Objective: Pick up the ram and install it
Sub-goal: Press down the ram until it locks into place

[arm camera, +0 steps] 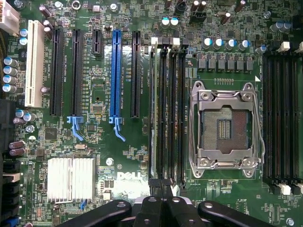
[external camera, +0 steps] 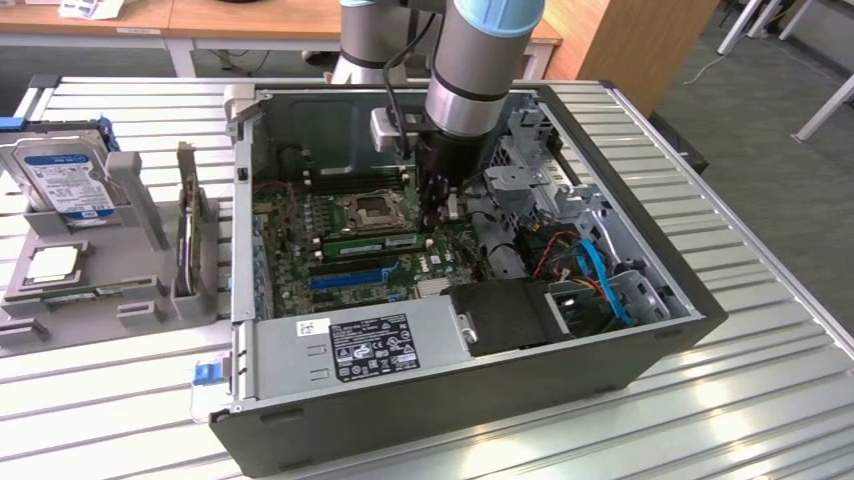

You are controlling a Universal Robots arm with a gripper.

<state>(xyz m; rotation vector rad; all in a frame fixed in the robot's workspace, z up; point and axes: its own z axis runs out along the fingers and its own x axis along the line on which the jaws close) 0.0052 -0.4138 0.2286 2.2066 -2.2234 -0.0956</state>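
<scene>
The ram (external camera: 371,243) is a long green stick standing on edge in a memory slot on the motherboard (external camera: 300,225), just in front of the empty processor socket (external camera: 370,211). In the wrist view the ram (arm camera: 152,109) shows edge-on as a thin pale strip in the slot next to the black expansion slots. My gripper (external camera: 438,222) reaches down into the open computer case and is shut, its tips over the ram's end nearest the drive cage. In the wrist view the gripper (arm camera: 160,185) has its dark fingers pressed together at that end. I cannot tell whether they touch the ram.
The case wall (external camera: 243,200), power supply (external camera: 360,345), black fan shroud (external camera: 514,315) and drive cage with cables (external camera: 561,215) crowd the arm. On the exterior view's left, a grey holder (external camera: 140,300) carries a hard drive (external camera: 67,180), a silver processor chip (external camera: 54,263) and another green stick (external camera: 94,293).
</scene>
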